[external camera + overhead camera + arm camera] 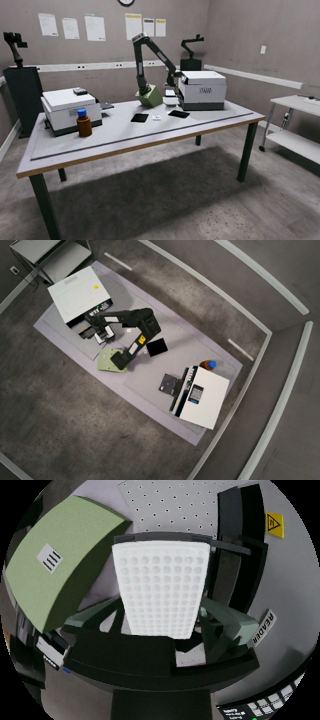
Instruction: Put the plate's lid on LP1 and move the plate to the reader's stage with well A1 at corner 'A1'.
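Upper left of the top frame, the white plate (109, 330) (170, 93) (161, 580) is grasped by its sides in the gripper (104, 336) (170, 90) (161, 599), at the front of the reader (80, 294) (202, 90) (295, 575); seating cannot be told. Green arm mount (103, 364) (155, 96) (65, 565) nearby. Lower right: dispenser (209, 397) (69, 111), capped bottle (206, 365) (84, 126) upright beside it.
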Robot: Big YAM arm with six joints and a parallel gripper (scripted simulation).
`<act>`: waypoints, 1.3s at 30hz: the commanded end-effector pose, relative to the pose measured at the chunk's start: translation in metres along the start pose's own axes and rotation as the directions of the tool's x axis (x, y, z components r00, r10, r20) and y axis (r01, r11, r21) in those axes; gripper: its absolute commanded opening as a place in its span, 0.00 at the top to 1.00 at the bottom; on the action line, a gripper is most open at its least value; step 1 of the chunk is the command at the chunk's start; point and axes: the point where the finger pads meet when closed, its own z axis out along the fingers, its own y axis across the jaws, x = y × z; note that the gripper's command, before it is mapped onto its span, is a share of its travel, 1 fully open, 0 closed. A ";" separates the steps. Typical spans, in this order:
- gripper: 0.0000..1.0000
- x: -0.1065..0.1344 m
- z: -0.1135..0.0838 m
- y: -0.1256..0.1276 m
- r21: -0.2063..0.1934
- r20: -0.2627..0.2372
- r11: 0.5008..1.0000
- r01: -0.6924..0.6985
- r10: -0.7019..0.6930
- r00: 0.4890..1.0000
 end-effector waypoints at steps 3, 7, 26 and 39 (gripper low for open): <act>0.14 0.000 -0.007 -0.020 0.035 0.009 0.999 -0.016 0.015 1.000; 0.14 0.000 -0.006 -0.021 0.035 0.010 0.999 -0.016 0.015 1.000; 0.14 -0.001 -0.001 -0.020 0.032 0.010 0.999 -0.008 0.008 1.000; 0.14 0.000 0.003 -0.017 0.029 0.009 1.000 -0.006 0.006 1.000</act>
